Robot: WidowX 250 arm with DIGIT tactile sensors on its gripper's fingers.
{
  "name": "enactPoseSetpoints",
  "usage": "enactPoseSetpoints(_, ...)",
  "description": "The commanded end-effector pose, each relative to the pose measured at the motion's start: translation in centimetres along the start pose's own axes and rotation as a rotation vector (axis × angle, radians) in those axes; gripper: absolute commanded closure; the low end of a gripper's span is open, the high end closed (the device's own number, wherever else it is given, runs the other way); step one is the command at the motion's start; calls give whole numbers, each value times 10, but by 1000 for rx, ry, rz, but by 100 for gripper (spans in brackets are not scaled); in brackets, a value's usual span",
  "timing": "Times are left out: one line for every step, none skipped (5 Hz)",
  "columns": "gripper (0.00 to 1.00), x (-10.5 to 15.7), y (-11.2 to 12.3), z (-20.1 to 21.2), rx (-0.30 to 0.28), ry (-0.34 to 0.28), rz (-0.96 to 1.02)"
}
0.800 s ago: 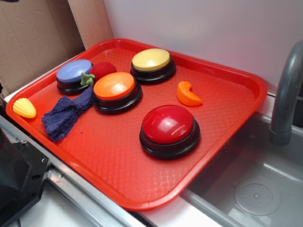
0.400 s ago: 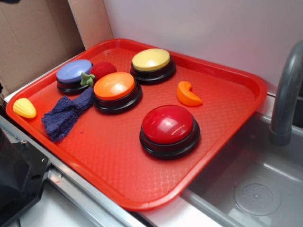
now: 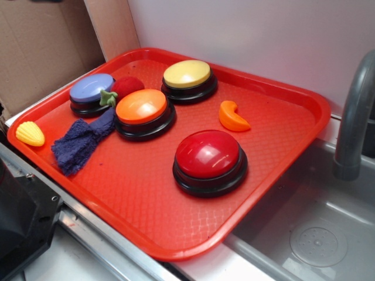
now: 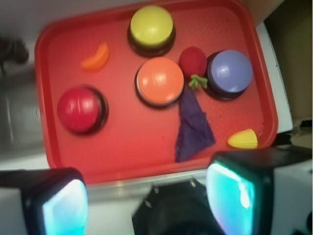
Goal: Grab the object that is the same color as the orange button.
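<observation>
1. Nothing shifted on the tray since the earlier exterior frames; every item lying as before.
2. Jaws spread wide apart, holding nothing: two pale fingertips point(image 4: 61, 208) framing the bottom of the wrist view, gripper point(image 4: 146, 205) hanging high above the near edge of the red tray point(image 4: 44, 88).
3. Outward from there: purple cloth point(image 4: 192, 128), yellow ridged toy point(image 4: 243, 139), orange button point(image 4: 159, 81), then red button point(image 4: 78, 108), blue button and yellow button.
4. Target: small orange crescent toy point(image 4: 96, 57), lying free on the tray, between the yellow and red buttons, well apart from the jaws.
5. Step in hand, judged: approach just begun. Next: travel across to the crescent, line up over it, descend, close.
6. Exterior view: no gripper visible, but sink point(image 3: 316, 234) and faucet point(image 3: 354, 117) clear beside the tray. Wrist view: jaw opening shown, sink blurred.
</observation>
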State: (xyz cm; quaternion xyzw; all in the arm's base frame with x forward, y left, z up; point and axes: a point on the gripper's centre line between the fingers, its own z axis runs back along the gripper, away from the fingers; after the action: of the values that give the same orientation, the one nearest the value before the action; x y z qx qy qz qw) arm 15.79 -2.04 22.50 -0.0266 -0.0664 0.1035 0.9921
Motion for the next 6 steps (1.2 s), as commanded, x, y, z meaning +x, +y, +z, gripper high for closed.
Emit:
enactPoseSetpoints(0,51,-27,-34,25,-22,124)
enactPoseSetpoints(0,79,-46,-68,58,-42,190)
enactPoseSetpoints(0,104,-54,-97,80,-44,278)
enactPoseSetpoints(0,119,-57,-119,80,-28,309)
enactPoseSetpoints(0,130,-61,-139,64,-44,328)
enactPoseSetpoints(0,137,-63,-163,39,-54,345)
